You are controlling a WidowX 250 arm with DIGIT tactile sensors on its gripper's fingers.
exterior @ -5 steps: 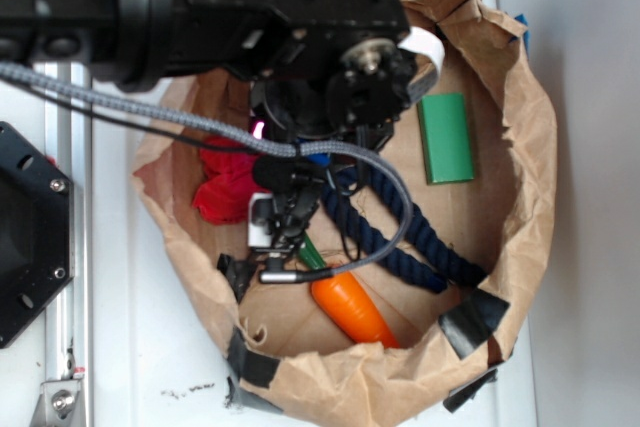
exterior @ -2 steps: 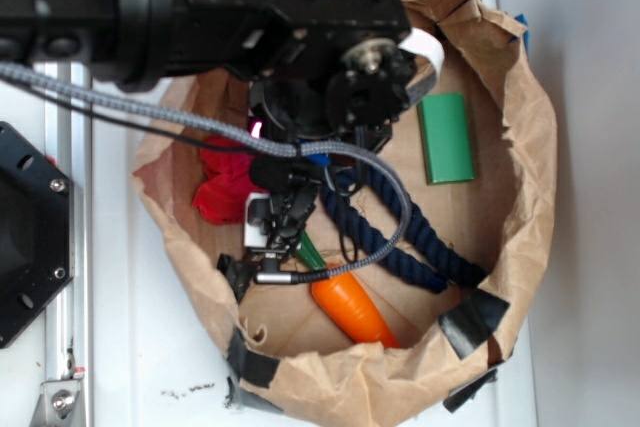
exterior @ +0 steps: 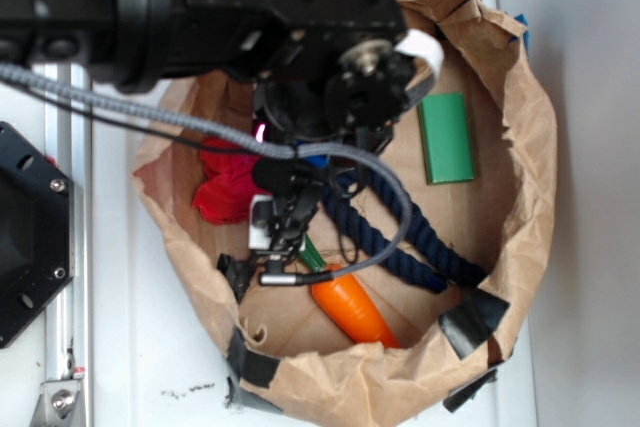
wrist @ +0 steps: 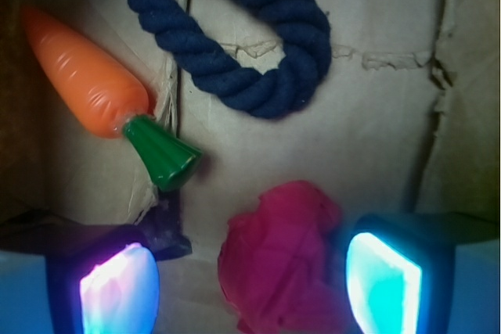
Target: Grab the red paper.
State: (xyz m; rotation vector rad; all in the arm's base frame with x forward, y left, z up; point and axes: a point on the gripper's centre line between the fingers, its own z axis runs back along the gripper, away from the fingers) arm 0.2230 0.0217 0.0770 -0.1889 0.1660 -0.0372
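Gripper (wrist: 250,287) jaws apart, red paper (wrist: 282,260) between pads, uncontacted; judged light, soft, crushable; pinch across its bulk.

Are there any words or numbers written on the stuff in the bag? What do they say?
None can be read.
The green block, the carrot, the blue rope, the red paper and the paper bag show no letters or numbers.
The gripper pads only glow; no writing.
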